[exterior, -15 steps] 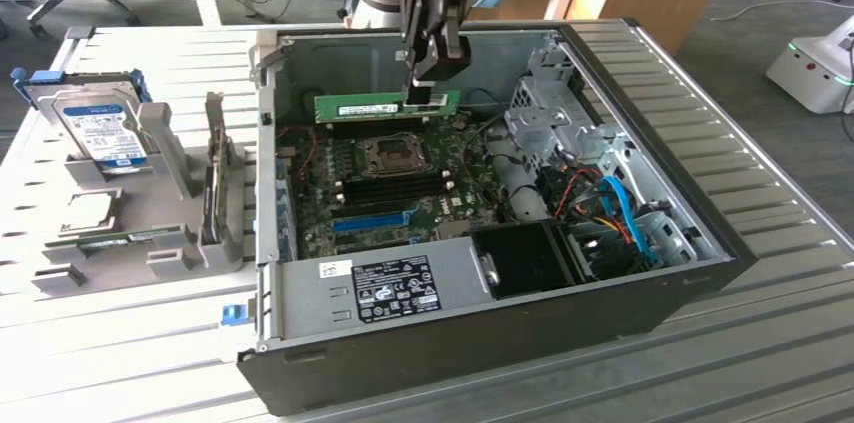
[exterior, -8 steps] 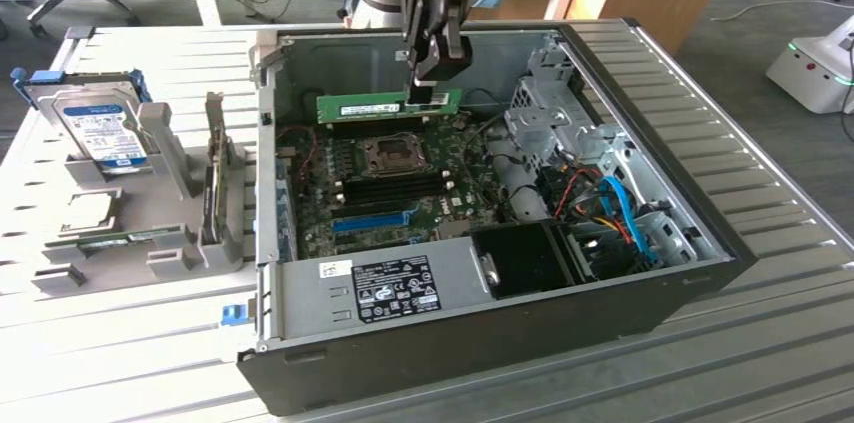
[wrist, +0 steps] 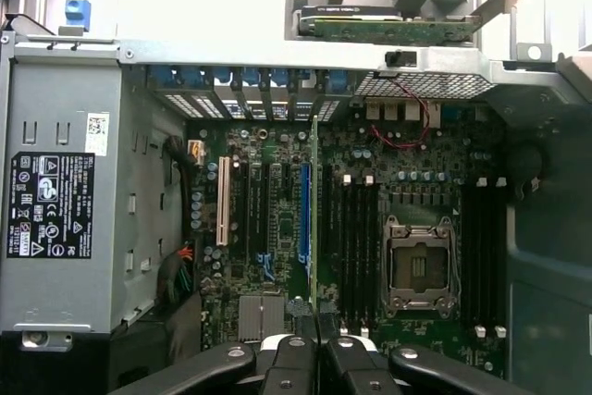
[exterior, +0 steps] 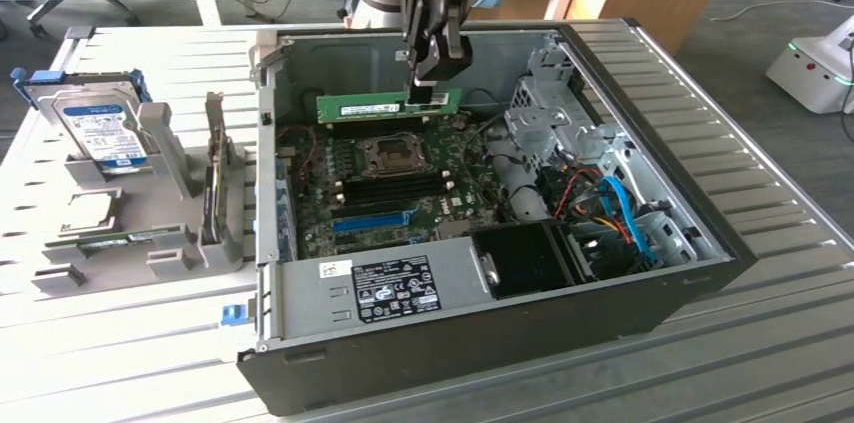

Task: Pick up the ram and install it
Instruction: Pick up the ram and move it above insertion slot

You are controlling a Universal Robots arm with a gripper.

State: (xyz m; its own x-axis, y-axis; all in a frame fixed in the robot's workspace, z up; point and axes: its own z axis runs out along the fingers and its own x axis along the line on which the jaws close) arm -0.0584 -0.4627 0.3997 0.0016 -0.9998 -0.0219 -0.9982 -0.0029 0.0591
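Green, thin and flat, the ram (exterior: 380,105) stands on edge above the dark motherboard (exterior: 400,183), far inside the grey metal case (exterior: 347,58); the black hand (exterior: 434,91) pinches its end at the exterior view's right.

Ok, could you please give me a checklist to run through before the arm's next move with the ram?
1. Ram gripped: ok, the gripper is shut on its top edge, near one end.
2. Ram level, standing on edge: ok.
3. Ram clear of the motherboard: ok, held above it, not seated.
4. Memory slots beside the CPU socket free: ok, they look empty.
5. Ram parallel to the slots: ok in the wrist view; exactly over one: cannot tell.
6. Slot latches open: cannot tell.
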